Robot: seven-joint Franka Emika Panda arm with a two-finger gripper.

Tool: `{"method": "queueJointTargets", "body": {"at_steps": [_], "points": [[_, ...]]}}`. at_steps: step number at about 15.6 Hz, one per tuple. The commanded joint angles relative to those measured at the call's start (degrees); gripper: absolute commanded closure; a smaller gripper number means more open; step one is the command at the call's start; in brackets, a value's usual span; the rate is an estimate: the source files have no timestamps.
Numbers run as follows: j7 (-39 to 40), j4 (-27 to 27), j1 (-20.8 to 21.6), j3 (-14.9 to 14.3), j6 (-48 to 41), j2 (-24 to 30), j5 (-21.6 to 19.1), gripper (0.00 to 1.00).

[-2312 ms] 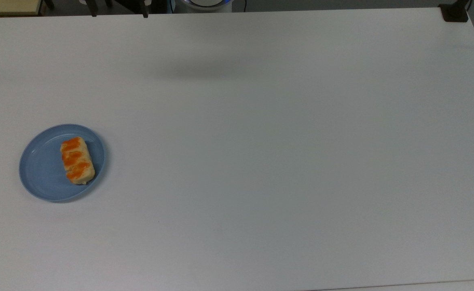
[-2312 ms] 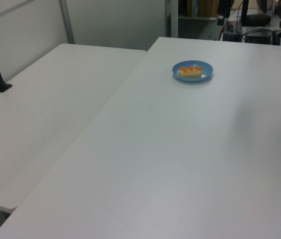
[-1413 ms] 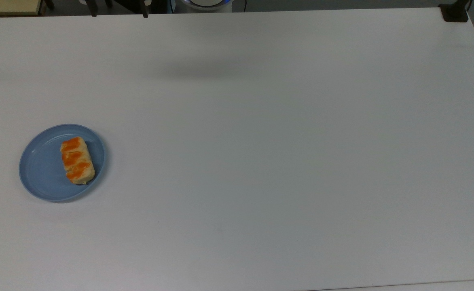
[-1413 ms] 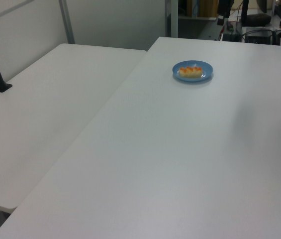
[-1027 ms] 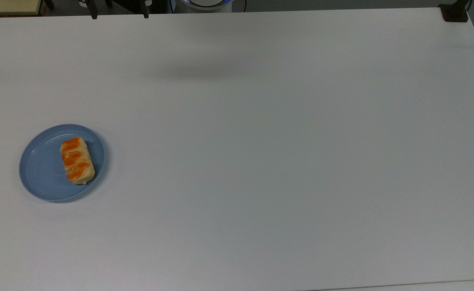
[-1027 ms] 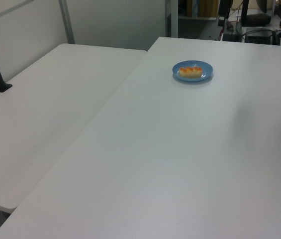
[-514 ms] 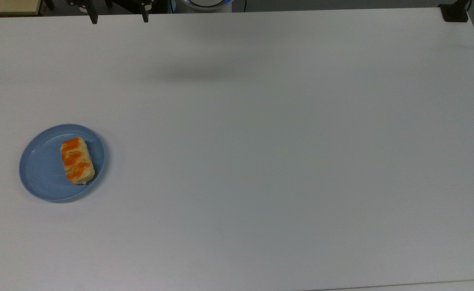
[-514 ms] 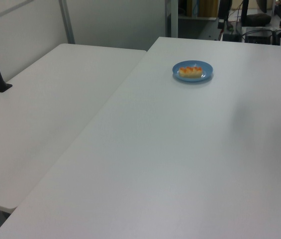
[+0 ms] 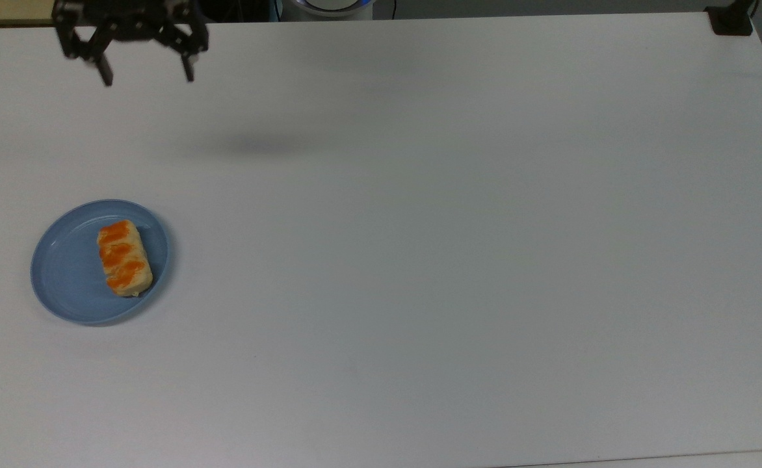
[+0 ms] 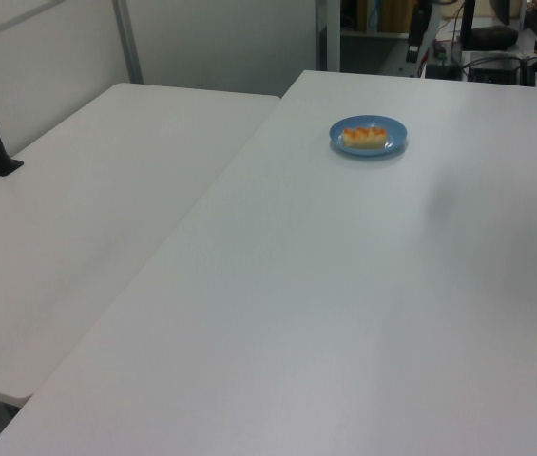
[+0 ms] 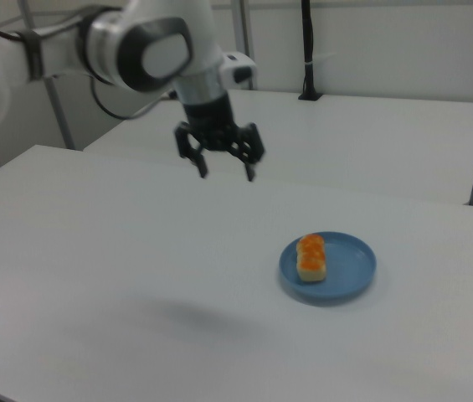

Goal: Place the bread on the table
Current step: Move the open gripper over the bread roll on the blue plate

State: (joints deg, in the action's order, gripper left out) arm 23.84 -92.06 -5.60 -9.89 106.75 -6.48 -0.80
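a large plain white rectangular desk carries a round blue plate near the top view's left edge. on the plate lies a small oblong pale-tan bread roll with diagonal orange stripes, resting toward the plate's right half in the top view, its long axis running roughly top to bottom there.

a black two-finger gripper on a white robot arm hangs in the air above the desk's far edge, at the top view's upper left, well apart from the plate. its two dark fingers point downward and are spread wide, with nothing between them. a soft shadow falls on the bare desk, to the right of the gripper in the top view.

in the right view, the gripper hovers up and to the left of the plate and bread. in the left view, the plate with the bread sits near the far end of the desk, and a second white desk adjoins on the left view's left.
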Motion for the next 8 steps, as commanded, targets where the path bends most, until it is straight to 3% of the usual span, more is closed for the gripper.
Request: {"method": "queueJointTargets", "body": {"at_steps": [1,8], "points": [[2.5,-0.1,-2.1,-0.3,7.5,-5.4,0.6,0.00],[5.2,-0.6,-5.2,-0.3,16.5,-13.0,0.3,0.00]]}}
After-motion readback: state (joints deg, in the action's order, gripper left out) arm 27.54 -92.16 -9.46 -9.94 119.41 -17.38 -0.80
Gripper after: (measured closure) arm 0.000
